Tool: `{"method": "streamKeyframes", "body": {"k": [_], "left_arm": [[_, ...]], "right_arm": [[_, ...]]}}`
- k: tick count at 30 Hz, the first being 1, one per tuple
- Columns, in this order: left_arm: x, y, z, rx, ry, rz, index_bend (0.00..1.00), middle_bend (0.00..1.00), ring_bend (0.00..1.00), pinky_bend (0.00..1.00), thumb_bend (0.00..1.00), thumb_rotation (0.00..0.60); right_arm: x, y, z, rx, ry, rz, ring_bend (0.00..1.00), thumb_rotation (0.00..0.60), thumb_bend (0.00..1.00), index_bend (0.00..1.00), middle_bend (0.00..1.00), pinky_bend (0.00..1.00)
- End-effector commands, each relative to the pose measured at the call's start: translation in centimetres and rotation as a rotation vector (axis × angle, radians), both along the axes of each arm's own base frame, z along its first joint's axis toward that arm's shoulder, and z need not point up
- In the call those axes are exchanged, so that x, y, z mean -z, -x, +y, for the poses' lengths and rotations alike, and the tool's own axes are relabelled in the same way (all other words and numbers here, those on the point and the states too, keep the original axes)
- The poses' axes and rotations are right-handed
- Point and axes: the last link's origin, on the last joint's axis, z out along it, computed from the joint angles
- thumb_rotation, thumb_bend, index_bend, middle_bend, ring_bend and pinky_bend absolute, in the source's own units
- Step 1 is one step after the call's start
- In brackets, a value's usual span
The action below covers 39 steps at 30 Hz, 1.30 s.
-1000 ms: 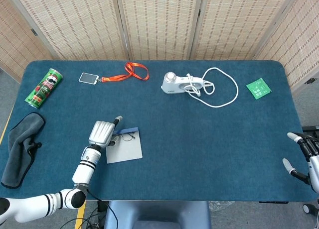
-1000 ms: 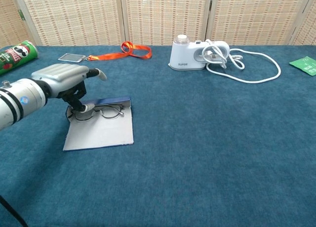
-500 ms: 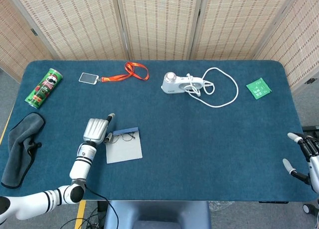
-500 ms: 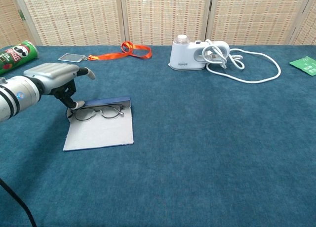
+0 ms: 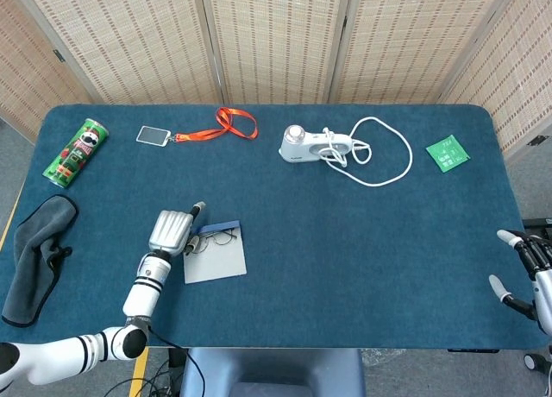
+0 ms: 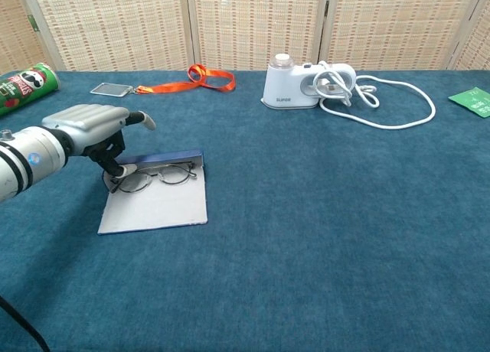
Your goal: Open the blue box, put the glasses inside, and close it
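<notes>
Left hand (image 6: 96, 130) at lower left seems to touch the glasses (image 6: 157, 175) at one end, on the opened blue box (image 6: 157, 203). I judge them light, fragile (thin wire); the temple is safest. Right hand (image 5: 524, 267) idles, released.

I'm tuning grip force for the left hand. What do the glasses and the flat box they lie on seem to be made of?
The glasses look like thin dark metal wire with clear lenses: the rims are very slender and the grey shows through. The blue box looks like matte card or stiff board: flat, pale grey, without gloss, blue at the edge. The left hand reaches the frame's end.
</notes>
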Motion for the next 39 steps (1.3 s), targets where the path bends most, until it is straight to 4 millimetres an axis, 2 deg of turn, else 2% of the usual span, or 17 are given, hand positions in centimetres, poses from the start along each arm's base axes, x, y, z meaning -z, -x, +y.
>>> {"method": "streamKeyframes", "body": {"k": [1,15,25,33,39], "left_arm": [[0.1,0.0,-0.1,0.003,0.006,0.007,0.19,0.93,0.87,0.91,0.39,0.600],[0.9,0.7,-0.3,-0.009,0.025,0.029,0.19,0.93,0.87,0.91,0.39,0.600],[-0.9,-0.4,-0.7,0.046,-0.019,-0.028,0.19,0.93,0.87,0.91,0.39,0.600],[1.0,-0.6,-1.6,0.057,0.050,0.005,0.19,0.93,0.87,0.91,0.39,0.600],[2.0,-0.5,-0.9,0.047,0.052,0.042,0.19,0.93,0.87,0.91,0.39,0.600]], "right_arm": [[0.0,0.0,0.0,-0.001,-0.001,-0.001,0.27,0.600,0.28,0.19,0.22,0.22],[-0.1,-0.1,0.2,-0.004,0.003,0.001,0.27,0.600,0.28,0.19,0.22,0.22],[-0.1,-0.1,0.2,-0.006,0.006,-0.002,0.27,0.600,0.28,0.19,0.22,0.22],[-0.1,0.1,0.3,-0.006,0.008,-0.006,0.27,0.600,0.28,0.19,0.22,0.22],[-0.2,0.2,0.4,0.001,0.012,-0.007,0.28,0.600,0.28,0.19,0.22,0.22]]}}
